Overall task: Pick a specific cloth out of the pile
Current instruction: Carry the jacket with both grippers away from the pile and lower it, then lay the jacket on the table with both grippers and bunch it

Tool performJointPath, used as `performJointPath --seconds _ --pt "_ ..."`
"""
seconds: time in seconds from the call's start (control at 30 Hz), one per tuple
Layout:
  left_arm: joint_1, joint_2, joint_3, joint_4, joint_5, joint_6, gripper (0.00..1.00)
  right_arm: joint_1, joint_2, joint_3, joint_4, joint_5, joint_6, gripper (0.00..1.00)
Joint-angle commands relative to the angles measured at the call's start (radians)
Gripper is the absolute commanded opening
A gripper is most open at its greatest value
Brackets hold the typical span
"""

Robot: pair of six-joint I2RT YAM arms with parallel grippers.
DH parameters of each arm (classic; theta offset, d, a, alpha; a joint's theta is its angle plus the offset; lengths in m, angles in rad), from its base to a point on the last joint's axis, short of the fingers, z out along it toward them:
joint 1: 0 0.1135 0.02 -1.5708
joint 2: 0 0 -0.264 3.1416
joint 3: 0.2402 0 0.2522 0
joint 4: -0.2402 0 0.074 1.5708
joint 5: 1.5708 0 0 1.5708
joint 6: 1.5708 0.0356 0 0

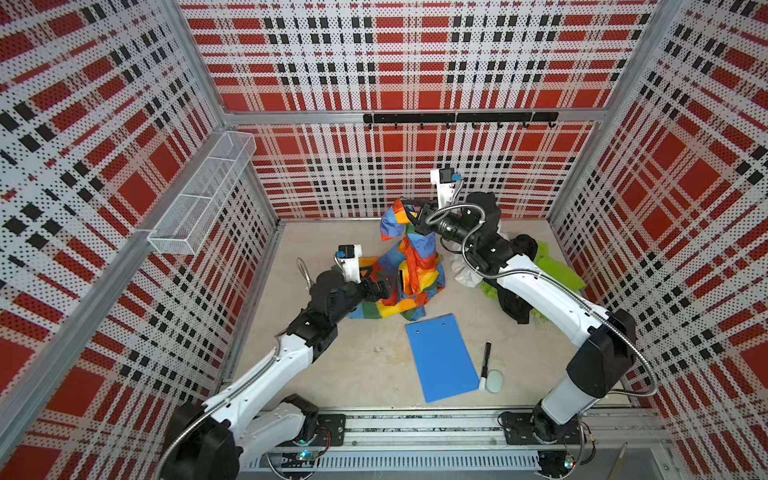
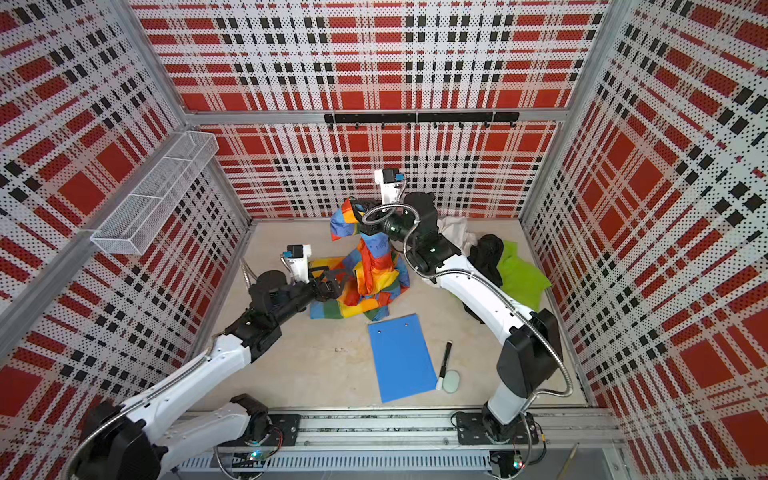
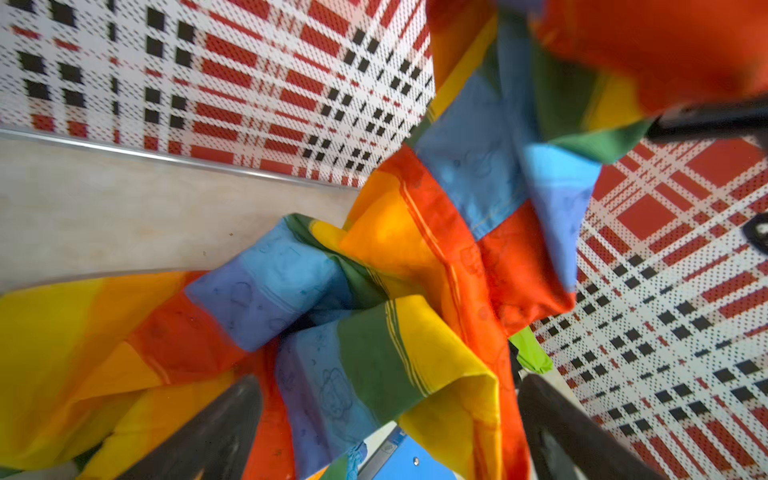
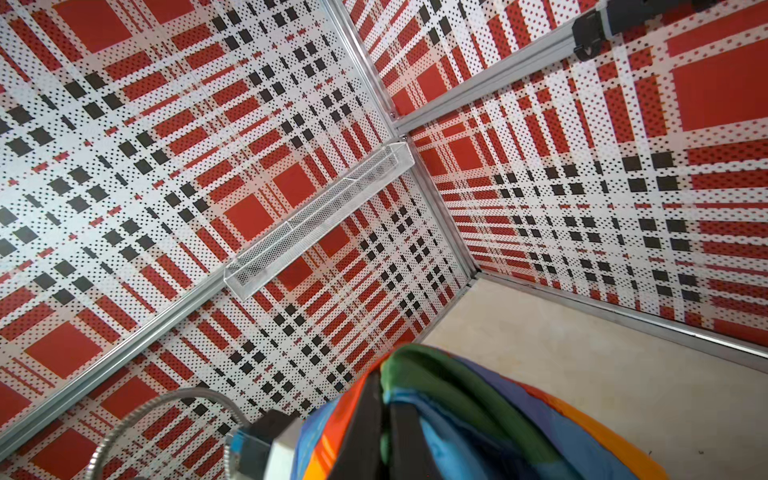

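The rainbow cloth stands pulled up into a tall peak from the table's middle, its lower part spread on the surface. My right gripper is shut on the cloth's top corner, well above the table. My left gripper is open well above the table beside the cloth's left side, and folds of the cloth hang between its spread fingers. The rest of the pile lies under the right arm: a white cloth, a black one and a lime-green one.
A blue clipboard lies in front of the cloth, with a black marker and a small round disc to its right. A wire basket hangs on the left wall and a black hook rail on the back wall.
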State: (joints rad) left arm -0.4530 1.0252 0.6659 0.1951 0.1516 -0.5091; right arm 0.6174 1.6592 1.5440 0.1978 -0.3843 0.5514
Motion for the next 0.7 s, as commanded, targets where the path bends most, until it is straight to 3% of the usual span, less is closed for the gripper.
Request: performJointPath --seconds 0.0,0.27,0.5,0.67 --pt "0.044 -0.062 -0.042 -0.129 -0.039 -0.033 0.99 -0.001 -0.014 -0.037 0.101 0.013 0.022 0.00" --pt "0.074 -0.095 -0.113 -0.132 -0.035 -0.072 0.99 0.010 0.162 0.050 0.145 -0.027 0.073 0.00" --pt "0.110 -0.229 -0.156 -0.211 -0.157 -0.154 1.00 0.094 0.333 0.092 0.175 -0.005 0.092 0.00" --pt "0.126 -0.299 -0.160 -0.290 -0.206 -0.158 0.95 0.131 0.451 0.038 0.268 -0.013 0.180 0.00"
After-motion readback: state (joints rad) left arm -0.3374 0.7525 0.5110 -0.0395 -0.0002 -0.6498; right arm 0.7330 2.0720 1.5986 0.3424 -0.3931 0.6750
